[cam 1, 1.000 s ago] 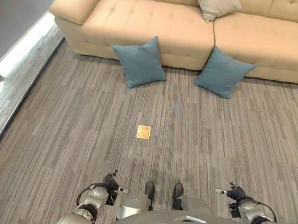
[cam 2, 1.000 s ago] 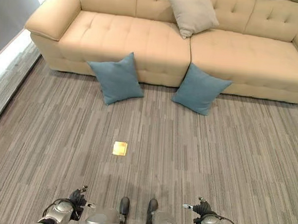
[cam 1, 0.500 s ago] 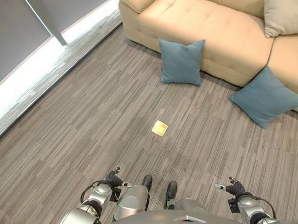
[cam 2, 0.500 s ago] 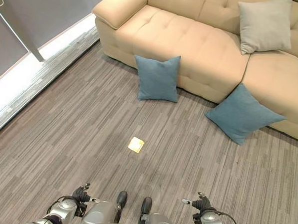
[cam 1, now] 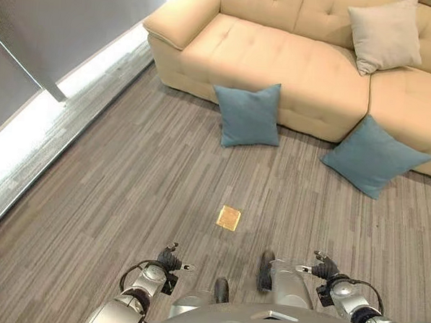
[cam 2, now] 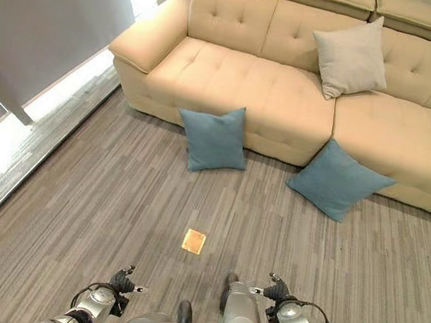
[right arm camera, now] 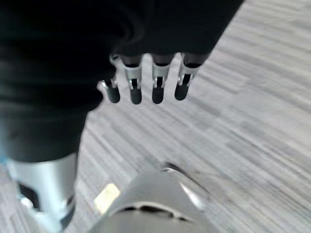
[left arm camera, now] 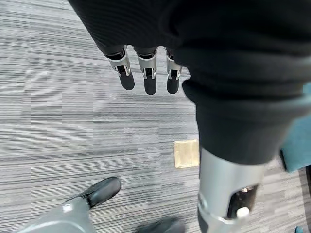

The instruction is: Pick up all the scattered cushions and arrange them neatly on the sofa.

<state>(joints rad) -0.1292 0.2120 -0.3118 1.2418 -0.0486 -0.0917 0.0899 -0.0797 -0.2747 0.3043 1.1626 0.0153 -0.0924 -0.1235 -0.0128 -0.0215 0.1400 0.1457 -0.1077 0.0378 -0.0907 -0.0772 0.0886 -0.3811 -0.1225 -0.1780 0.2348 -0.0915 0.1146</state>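
Left hand hangs low over the carpet with its fingers straight and relaxed, holding nothing; the right hand hangs the same way on the other side, fingers loose and empty. Both show at the near edge of the head views, well apart from every cushion

Grey striped carpet covers the floor. A small yellow square lies flat on it, between the hands and the sofa. The beige tufted sofa runs along the far edge of the carpet, its left armrest toward the far left corner

Two blue cushions are on the carpet. The left blue cushion stands tilted, leaning against the sofa front below the left seat. The right blue cushion rests on one corner against the sofa front, near the seam between the two seats. A grey cushion already sits on the sofa, propped against the backrest above that seam

Along the carpet's left edge runs a pale bright strip of floor, and beyond it stands a dark grey wall
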